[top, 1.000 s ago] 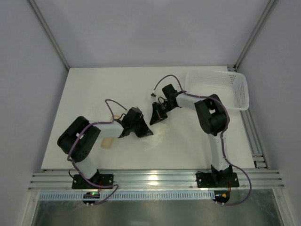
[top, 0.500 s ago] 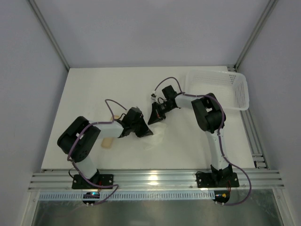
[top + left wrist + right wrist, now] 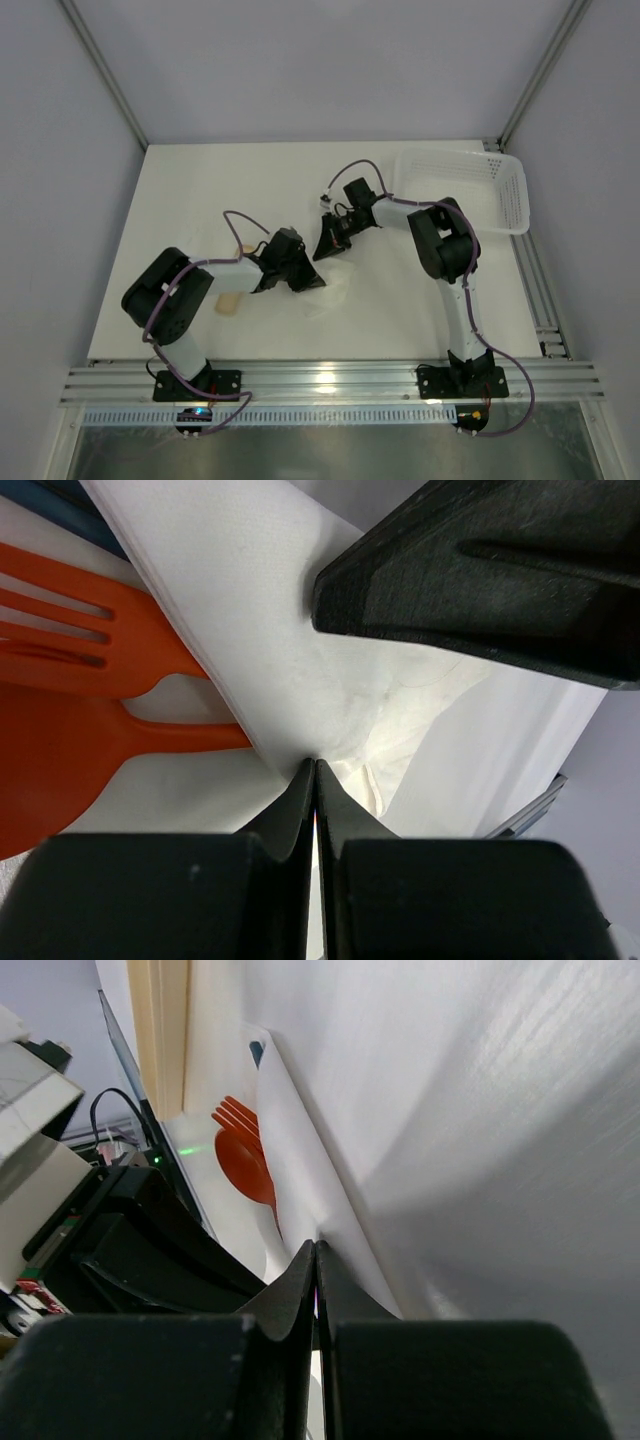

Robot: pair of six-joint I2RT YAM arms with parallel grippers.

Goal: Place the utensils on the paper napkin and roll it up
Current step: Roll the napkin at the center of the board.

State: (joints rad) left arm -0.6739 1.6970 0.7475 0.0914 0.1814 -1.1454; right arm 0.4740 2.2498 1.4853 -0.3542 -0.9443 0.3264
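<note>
The paper napkin (image 3: 270, 630) lies folded over the utensils. An orange fork (image 3: 70, 620) and an orange spoon (image 3: 60, 770) stick out from under the fold, and a dark utensil (image 3: 50, 495) shows at its far edge. My left gripper (image 3: 315, 765) is shut, pinching the napkin's folded edge. My right gripper (image 3: 315, 1247) is also shut on that fold, a little further along, with the orange spoon (image 3: 245, 1160) beyond it. In the top view both grippers (image 3: 305, 280) (image 3: 327, 250) meet low over the napkin (image 3: 335, 293) at the table's middle.
A white perforated basket (image 3: 465, 185) stands at the back right of the table. A short beige piece (image 3: 228, 303) lies partly under my left arm. The two grippers are close together, nearly touching.
My right gripper has edged slightly left and away with the napkin's fold. The left gripper has stayed put.
</note>
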